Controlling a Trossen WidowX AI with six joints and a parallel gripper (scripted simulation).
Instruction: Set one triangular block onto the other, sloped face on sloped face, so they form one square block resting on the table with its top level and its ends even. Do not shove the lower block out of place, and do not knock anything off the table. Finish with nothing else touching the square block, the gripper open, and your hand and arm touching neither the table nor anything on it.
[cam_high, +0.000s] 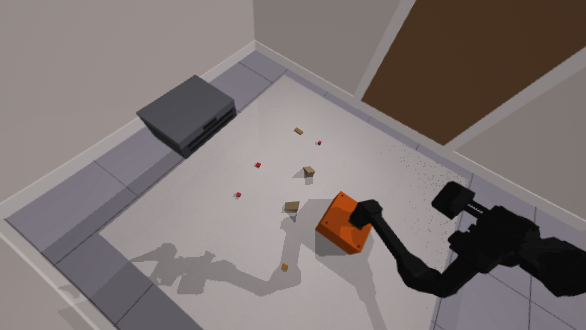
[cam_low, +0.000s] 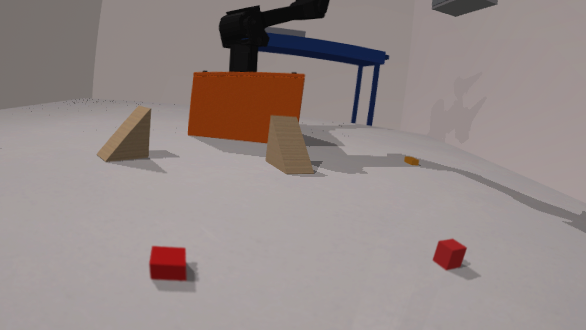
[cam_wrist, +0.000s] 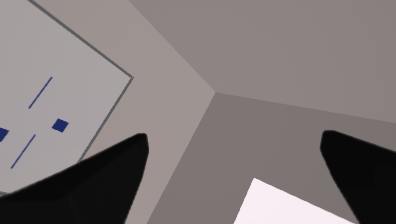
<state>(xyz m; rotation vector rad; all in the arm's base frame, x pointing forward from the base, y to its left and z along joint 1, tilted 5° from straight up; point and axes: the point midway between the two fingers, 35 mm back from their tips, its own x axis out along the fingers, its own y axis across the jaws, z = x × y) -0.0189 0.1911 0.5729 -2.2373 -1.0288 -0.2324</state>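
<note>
One wooden triangular block (cam_high: 309, 171) (cam_low: 131, 140) stands on the pale table (cam_high: 170, 215) (cam_low: 300, 225), its slope facing left in the exterior view. The other triangular block (cam_high: 292, 206) (cam_low: 291, 147) stands apart from it, nearer the arm's shadow, its slope descending towards the exterior view's viewpoint. The two blocks do not touch. My gripper (cam_wrist: 231, 140) is open and empty in the wrist view, with only walls, a board and a bright panel beyond its fingers. It is raised away from both blocks. Its fingers are not clear in the top and exterior views.
The orange base box (cam_high: 342, 225) (cam_low: 245, 107) stands close behind the blocks. Red cubes (cam_high: 258, 165) (cam_high: 238, 195) (cam_low: 168, 262) (cam_low: 450, 254), another red piece (cam_high: 319, 143), a small wooden piece (cam_high: 298, 131) and an orange piece (cam_high: 284, 267) (cam_low: 411, 161) lie around. A grey cabinet (cam_high: 187, 110) is at left.
</note>
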